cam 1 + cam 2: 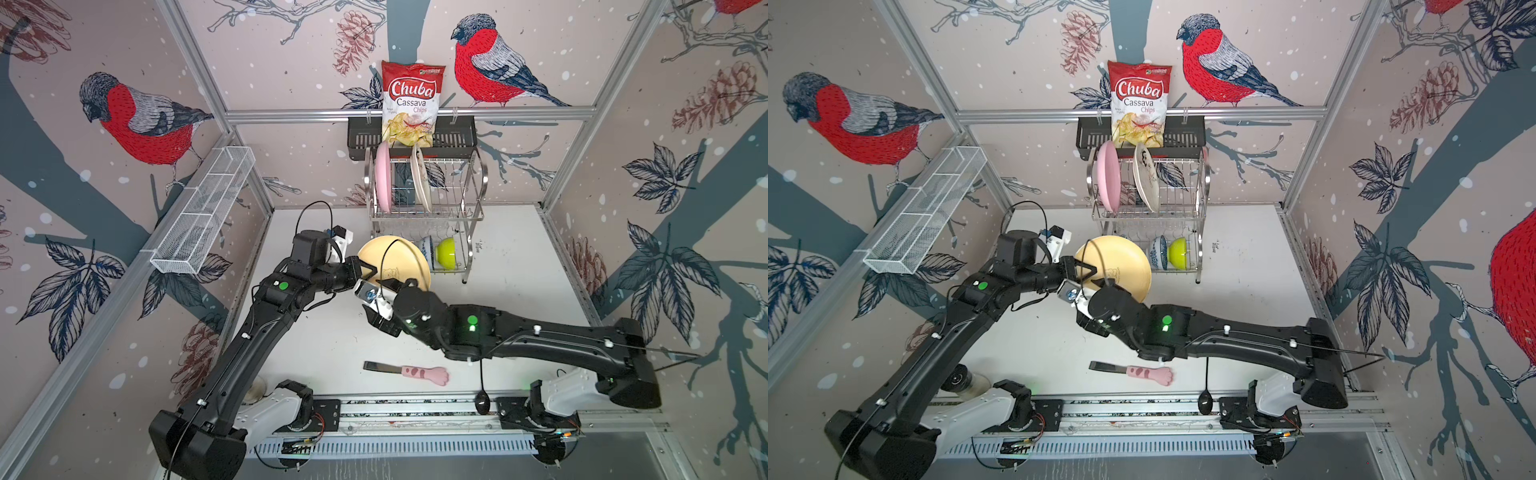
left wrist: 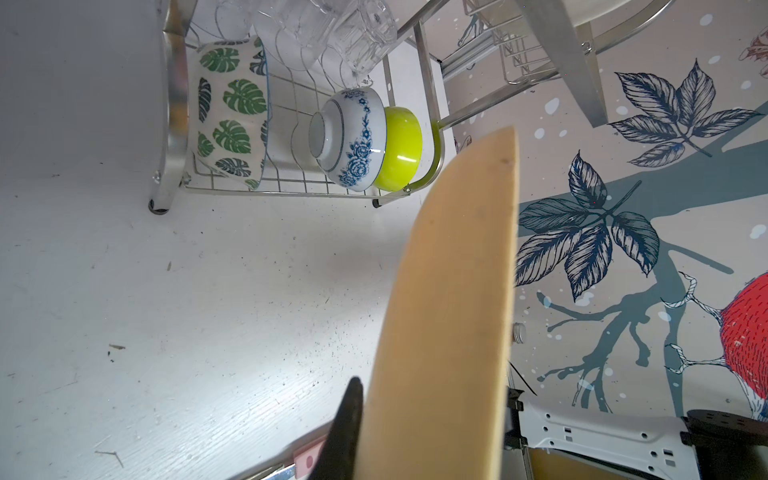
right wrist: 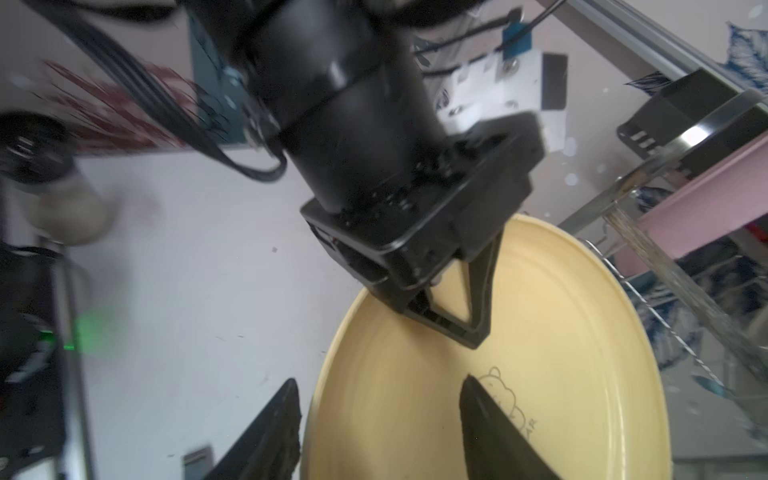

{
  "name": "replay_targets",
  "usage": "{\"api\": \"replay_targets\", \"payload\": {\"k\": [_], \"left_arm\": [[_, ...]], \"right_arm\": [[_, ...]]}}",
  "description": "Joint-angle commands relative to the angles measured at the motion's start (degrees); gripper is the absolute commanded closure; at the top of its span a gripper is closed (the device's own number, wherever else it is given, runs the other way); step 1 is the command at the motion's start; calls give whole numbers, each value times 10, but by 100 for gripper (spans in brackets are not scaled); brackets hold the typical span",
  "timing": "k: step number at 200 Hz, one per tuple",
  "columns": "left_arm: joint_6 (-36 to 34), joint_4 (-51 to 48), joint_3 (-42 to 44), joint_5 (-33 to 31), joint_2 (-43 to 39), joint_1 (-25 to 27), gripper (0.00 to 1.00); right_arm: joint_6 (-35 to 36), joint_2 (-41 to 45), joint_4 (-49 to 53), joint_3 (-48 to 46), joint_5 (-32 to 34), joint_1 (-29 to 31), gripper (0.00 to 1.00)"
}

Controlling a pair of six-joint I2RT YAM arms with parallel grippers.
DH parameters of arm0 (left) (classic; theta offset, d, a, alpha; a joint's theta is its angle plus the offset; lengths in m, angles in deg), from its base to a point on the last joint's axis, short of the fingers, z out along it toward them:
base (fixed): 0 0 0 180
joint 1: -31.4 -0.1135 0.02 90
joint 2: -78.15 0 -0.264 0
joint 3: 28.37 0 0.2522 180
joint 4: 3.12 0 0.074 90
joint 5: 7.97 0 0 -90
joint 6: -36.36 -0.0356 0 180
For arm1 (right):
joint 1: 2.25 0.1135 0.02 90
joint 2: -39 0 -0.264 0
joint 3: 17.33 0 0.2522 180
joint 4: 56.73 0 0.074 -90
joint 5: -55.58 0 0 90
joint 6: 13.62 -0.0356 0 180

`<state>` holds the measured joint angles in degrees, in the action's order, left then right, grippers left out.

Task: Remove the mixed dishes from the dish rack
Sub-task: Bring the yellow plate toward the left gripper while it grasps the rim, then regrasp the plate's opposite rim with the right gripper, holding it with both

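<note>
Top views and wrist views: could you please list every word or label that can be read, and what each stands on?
"Chuba": chip bag, white script on red.
"Cassava Chips": same bag, below the brand.
Small print and corner logo on the bag: too small to read.
Dark marks on the table: too small to read.
Lettering on the yellow plate, beside its drawing: too blurred to read.

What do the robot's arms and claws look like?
The left arm and right arm are chunky black tubes with white parts at the base. Each has a round green light. Thin black cables loop over them, and a small white camera block sits by each wrist. The left claw and right claw have pointy black fingers.
</note>
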<state>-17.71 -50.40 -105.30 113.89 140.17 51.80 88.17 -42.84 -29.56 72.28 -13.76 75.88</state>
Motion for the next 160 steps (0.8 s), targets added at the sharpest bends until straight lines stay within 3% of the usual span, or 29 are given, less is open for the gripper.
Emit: {"api": "replay_targets", "payload": {"k": [1, 27, 70, 103, 122, 160], "left_arm": [[-11, 28, 0, 9, 5, 0, 100], [-13, 31, -1, 9, 10, 0, 100], [-13, 47, 6, 26, 5, 0, 100], [-16, 60, 10, 32, 1, -1, 100], [-17, 66, 12, 37, 1, -1, 100], [-18, 73, 16, 42, 4, -2, 100]], "right_arm": [[-95, 38, -24, -16, -243, -38, 35], [-171, 76, -57, -43, -402, -110, 34], [-314, 137, -133, -110, -523, -261, 36], [-372, 150, -113, -149, -499, -358, 64], [-385, 137, -90, -159, -529, -401, 74], [-406, 113, -79, -178, -542, -424, 75]]}}
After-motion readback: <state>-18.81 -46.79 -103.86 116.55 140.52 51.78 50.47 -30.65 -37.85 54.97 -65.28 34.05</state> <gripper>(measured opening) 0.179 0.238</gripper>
